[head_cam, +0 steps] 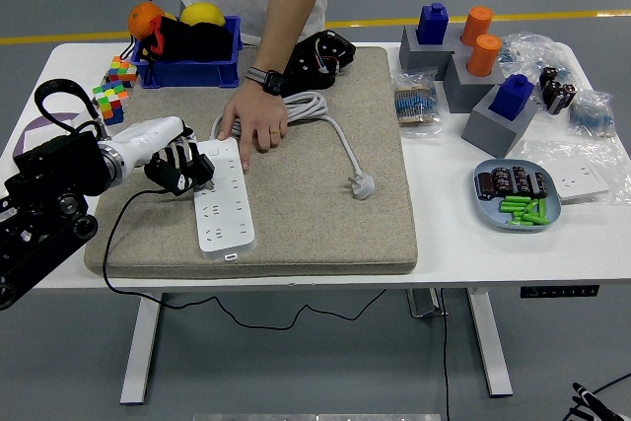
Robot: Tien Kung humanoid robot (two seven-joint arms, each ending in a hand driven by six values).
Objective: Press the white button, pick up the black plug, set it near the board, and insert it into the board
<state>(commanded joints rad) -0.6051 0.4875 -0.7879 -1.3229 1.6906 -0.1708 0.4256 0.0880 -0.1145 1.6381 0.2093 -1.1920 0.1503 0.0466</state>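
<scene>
Black plug: a small black plug body with a thin black cable trailing off it is sitting at the left edge of the white rectangular power strip, seemingly just beside or touching it; whether its pins are entering a socket cannot be told.
Left hand: the robot's black five-fingered left hand is curling closed around the black plug, gripping it and presenting it sideways to the strip, likely lining it up for insertion.
Board: the power strip is lying lengthwise on the grey felt mat, near the mat's left front corner, its own thick white cord looping behind and ending in a white plug lying loose on the mat.
Person's hand: a person at the far side is pressing a hand flat on the strip's far end, probably bracing it so it is not sliding under the push.
Stage: judging by the layout, the insertion step is in hand and not visibly finished.
Right hand: just appearing at the bottom right corner of the view, clear of the desk.
Surroundings: the white desk is also carrying a blue bin of fruit, a multicoloured cube puzzle, grey blocks with blue and orange pegs, and a blue tray of small parts, all well apart from the work.
</scene>
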